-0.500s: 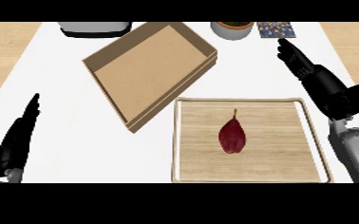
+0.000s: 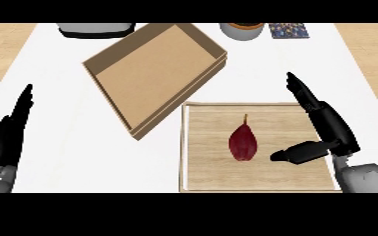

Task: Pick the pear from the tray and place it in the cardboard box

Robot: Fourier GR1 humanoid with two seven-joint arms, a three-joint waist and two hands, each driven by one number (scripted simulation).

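- Dark red pear lies mid tray, lower centre-right.
- Cardboard box upper centre, tilted, its long side right by the tray's corner.
- Right hand over tray's right edge, fingers straight, thumb near pear, not touching.
- Left hand resting at left edge, fingers up.

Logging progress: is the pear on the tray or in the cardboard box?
On the tray: the dark red pear lies on its wooden surface; the cardboard box holds nothing.

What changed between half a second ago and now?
The right hand drew back toward the robot over the right side of the tray, thumb now out toward the pear, not touching it. Nothing was grasped. Pear, cardboard box and the open left hand at the left edge stayed about where they were.
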